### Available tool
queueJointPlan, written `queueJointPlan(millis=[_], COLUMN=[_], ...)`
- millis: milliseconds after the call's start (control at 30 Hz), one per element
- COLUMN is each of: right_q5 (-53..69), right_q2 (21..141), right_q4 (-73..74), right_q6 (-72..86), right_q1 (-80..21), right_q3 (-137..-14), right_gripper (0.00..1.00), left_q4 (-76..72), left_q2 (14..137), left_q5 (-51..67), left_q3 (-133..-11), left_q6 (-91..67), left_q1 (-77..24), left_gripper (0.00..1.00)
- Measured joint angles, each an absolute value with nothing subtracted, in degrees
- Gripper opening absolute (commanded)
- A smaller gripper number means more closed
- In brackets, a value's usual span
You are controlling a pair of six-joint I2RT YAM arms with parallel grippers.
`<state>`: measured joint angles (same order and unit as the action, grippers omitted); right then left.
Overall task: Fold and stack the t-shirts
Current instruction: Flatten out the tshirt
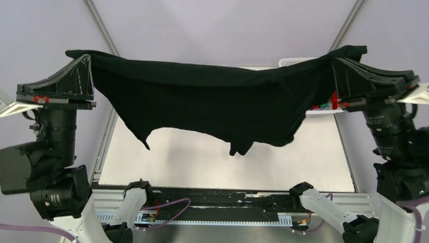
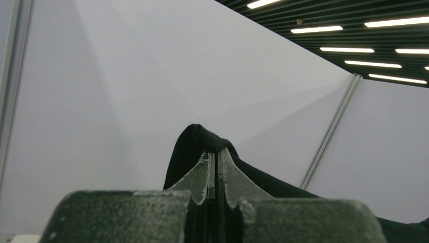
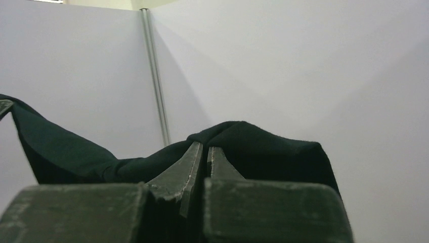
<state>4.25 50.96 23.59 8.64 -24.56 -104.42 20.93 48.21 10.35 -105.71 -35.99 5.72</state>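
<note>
The large black t-shirt (image 1: 212,101) hangs stretched in the air between both grippers, high above the table (image 1: 202,162), with its lower edge and a sleeve dangling. My left gripper (image 1: 87,56) is shut on its left end, seen bunched over the fingertips in the left wrist view (image 2: 215,153). My right gripper (image 1: 335,59) is shut on its right end, which drapes over the tips in the right wrist view (image 3: 205,145). Bits of red and green cloth (image 1: 324,105) show behind the shirt at the right. The beige shirt is hidden.
A white lattice basket (image 1: 296,61) stands at the far right of the table, mostly hidden by the black shirt. Metal frame rails run along the table's left and right sides. The arm bases and cables sit at the near edge.
</note>
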Motion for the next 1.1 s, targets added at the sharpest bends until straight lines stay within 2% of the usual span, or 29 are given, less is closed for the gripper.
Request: queueJointPlan(millis=[167,433,633,767,900,1100], right_q5=[8.9,10.6,6.3,-2.0,-10.5,-17.3], right_q2=[49.9,49.2,49.4,50.5,56.7,76.8], right_q4=[27.2,29.1,26.5,19.6,13.9,10.3], right_q6=[8.7,8.8,8.4,8.3,9.1,13.1], right_q1=[-24.6,-24.6,-24.6,-24.6,-24.7,-23.2], right_q3=[-109.7,-109.4,-101.9,-89.5,-78.8,-73.6], right_gripper=[0.00,0.00,0.00,0.00,0.00,0.00], left_q4=[22.4,21.8,19.8,18.4,16.9,11.9], left_q2=[43.9,39.5,38.7,39.4,44.8,65.4], left_q5=[11.1,11.3,7.6,1.6,-5.2,-10.3], left_q3=[-105.7,-103.9,-92.5,-80.6,-68.6,-59.1], left_q6=[-35.6,-35.4,-35.5,-35.8,-36.9,-37.4], left_q1=[5.7,5.7,5.7,5.7,5.5,5.2], left_gripper=[0.00,0.00,0.00,0.00,0.00,0.00])
